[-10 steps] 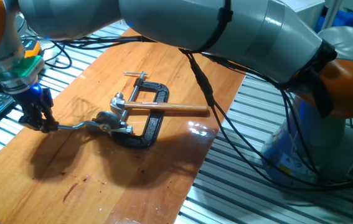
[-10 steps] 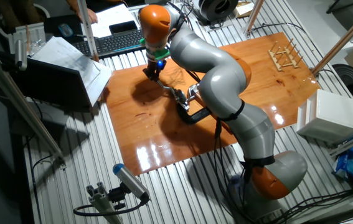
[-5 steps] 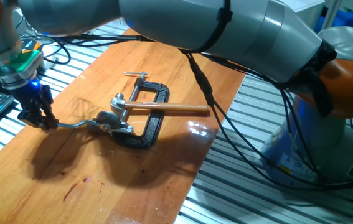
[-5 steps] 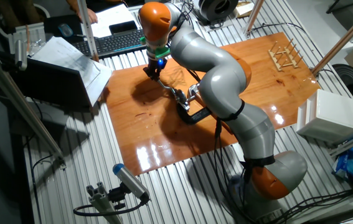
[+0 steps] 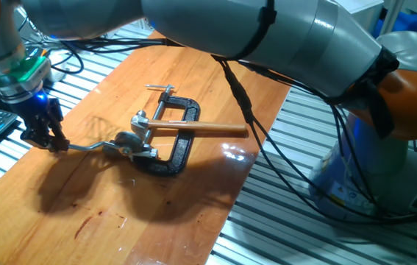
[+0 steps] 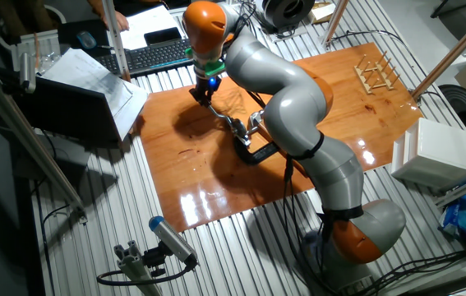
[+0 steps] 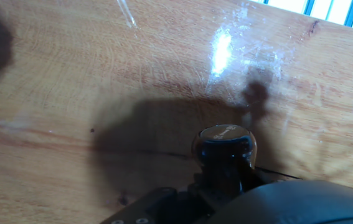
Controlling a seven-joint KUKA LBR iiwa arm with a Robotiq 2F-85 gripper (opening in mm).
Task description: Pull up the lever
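Thin bent silver lever (image 5: 90, 148), knob apparently inside gripper (image 5: 48, 142).

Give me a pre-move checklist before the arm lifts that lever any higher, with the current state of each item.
1. Gripper at the knob end of the lever: ok, the fingers sit on the tip of the thin arm.
2. Knob actually clamped: ok, the fingers are closed on it.
3. Black C-clamp resting on the wooden board: ok, it lies flat at the pivot.
4. Brown rod clear of the gripper: ok, it lies on the far side of the pivot.
5. Arm cable clear of the clamp: cannot tell, it hangs near it.
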